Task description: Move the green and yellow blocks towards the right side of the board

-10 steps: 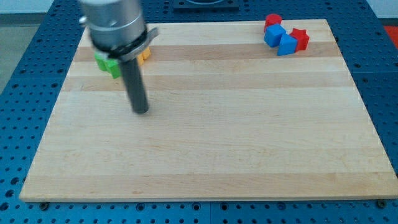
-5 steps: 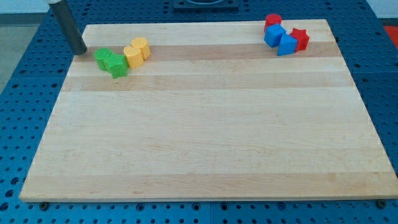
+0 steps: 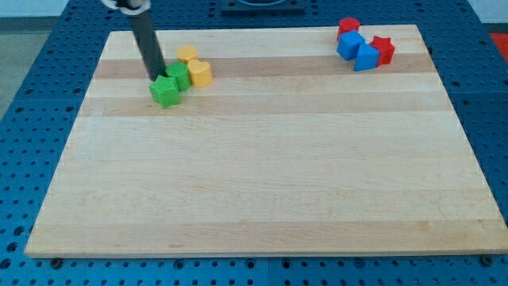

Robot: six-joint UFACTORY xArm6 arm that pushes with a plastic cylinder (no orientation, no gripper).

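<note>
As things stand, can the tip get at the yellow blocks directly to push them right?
Probably not directly: my tip sits at the left edge of the green blocks, which lie between it and the yellow blocks. Pushing right should shove the whole cluster together.

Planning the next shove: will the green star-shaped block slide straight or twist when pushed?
The green star block will probably slide easily on the smooth board. With my tip at its upper-left edge, off-centre, it may twist. It sits low, so tipping seems unlikely.
</note>
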